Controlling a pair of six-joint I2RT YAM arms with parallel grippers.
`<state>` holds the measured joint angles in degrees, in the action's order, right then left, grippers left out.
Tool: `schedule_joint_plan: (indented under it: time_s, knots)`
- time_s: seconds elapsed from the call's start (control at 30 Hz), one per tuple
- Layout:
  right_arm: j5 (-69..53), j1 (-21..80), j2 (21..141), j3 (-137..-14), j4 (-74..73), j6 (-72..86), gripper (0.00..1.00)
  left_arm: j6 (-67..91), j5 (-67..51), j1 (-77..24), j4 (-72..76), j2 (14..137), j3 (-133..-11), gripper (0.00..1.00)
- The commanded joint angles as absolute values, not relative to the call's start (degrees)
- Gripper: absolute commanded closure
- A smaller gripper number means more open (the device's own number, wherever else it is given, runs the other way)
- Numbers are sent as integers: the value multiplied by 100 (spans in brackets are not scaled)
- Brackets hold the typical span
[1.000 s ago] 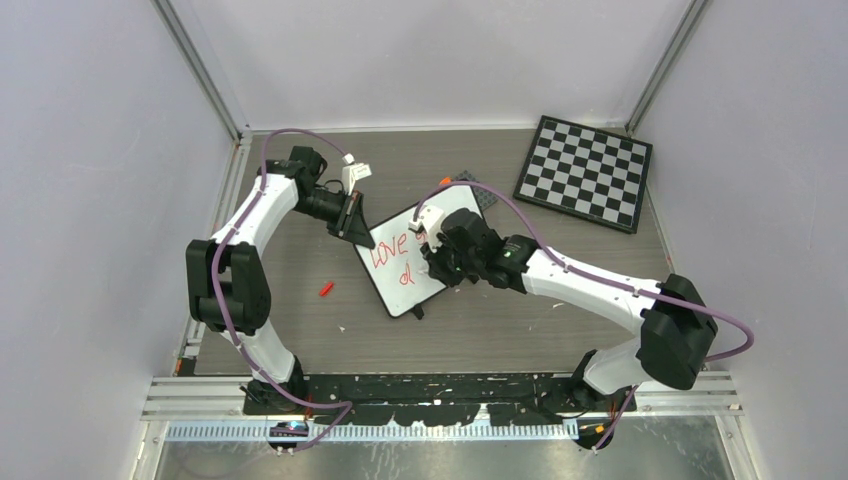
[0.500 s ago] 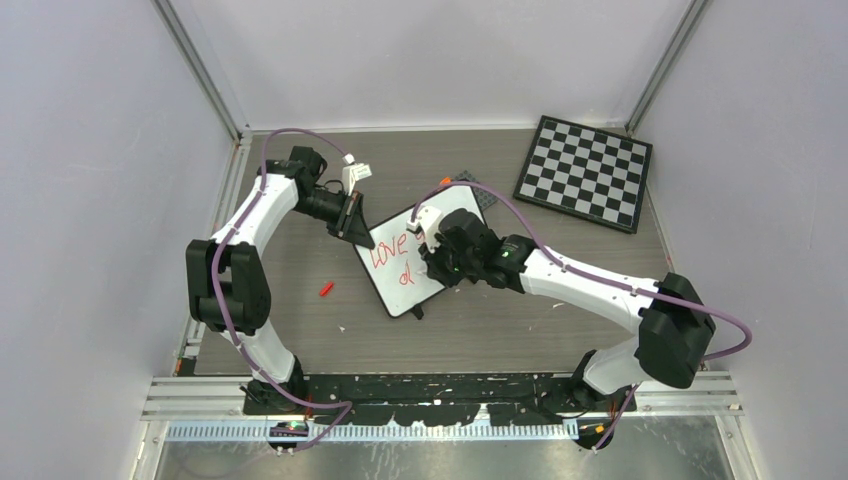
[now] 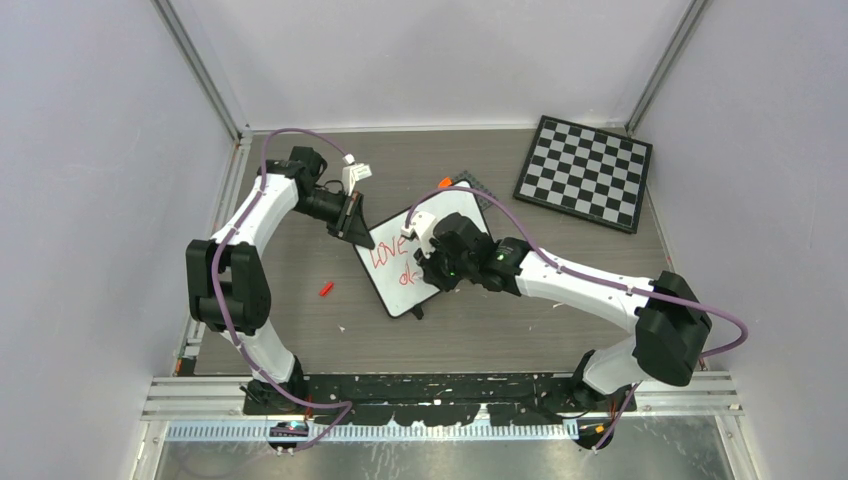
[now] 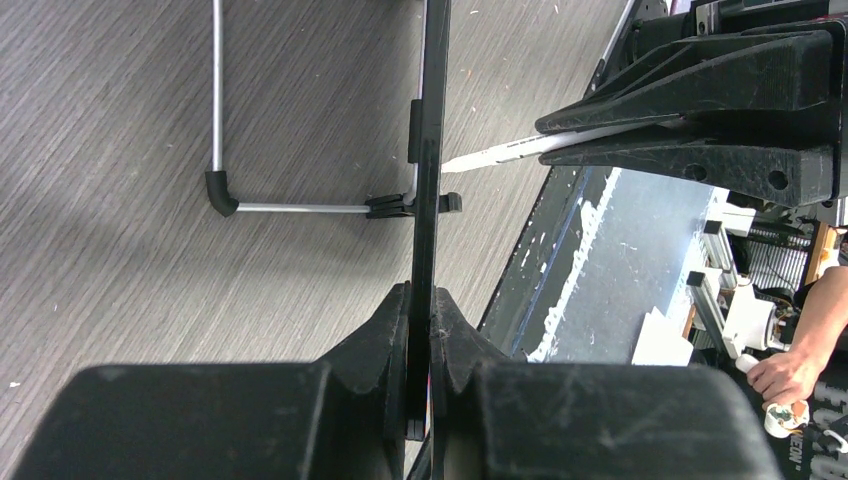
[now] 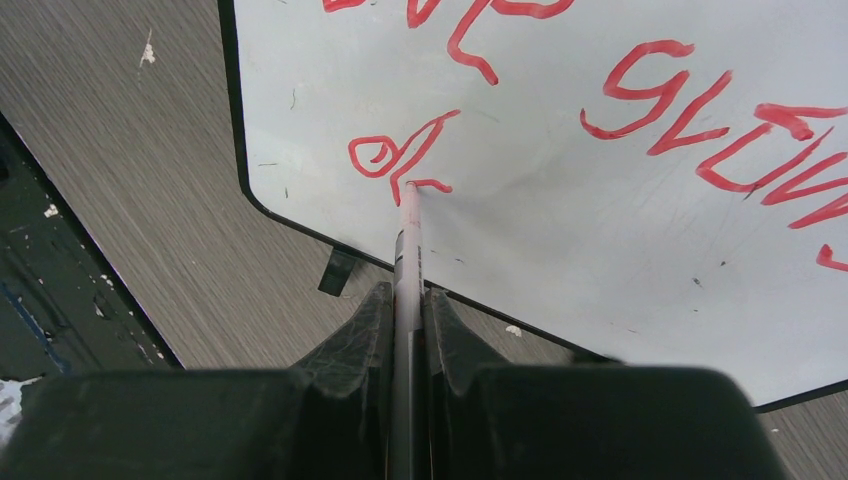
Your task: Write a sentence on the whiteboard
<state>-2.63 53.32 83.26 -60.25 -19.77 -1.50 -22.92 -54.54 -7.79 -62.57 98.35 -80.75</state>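
Right gripper, clamped tight on the marker, has slid toward the desk's left edge, adding a fresh stroke to the sentence. Left gripper stays pinched on the whiteboard rim, mid-desk.

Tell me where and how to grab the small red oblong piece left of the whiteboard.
Best pinch the small red oblong piece across its narrow middle, coming straight down: it lies flat and slanted on the grey wooden table, with nothing close around it.
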Motion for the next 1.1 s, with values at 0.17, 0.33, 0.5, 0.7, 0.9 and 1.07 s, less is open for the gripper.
schedule_joint_plan:
  time_s: [0.17,0.33,0.5,0.7,0.9,1.07]
  knots:
    - [-133,5350,8320,-6034,-1925,-285,100,-2266,-5001,-853,-6196,9817,-7980,100]
    - [-89,5345,8291,-6005,-1988,-331,100,-2268,-4999,-853,-6198,9818,-7980,100]
    - [-103,5348,8245,-5962,-2044,-382,100,-2268,-4999,-853,-6196,9818,-7981,100]
    - [-18,5319,8201,-6013,-2016,-387,100,-2259,-5002,-853,-6197,9801,-7989,100]
    - [170,5197,8140,-6127,-1968,-343,100,-2245,-5001,-853,-6199,9783,-7998,100]
    - [169,5108,8119,-6195,-1946,-317,100,-2239,-5001,-853,-6198,9797,-7992,100]
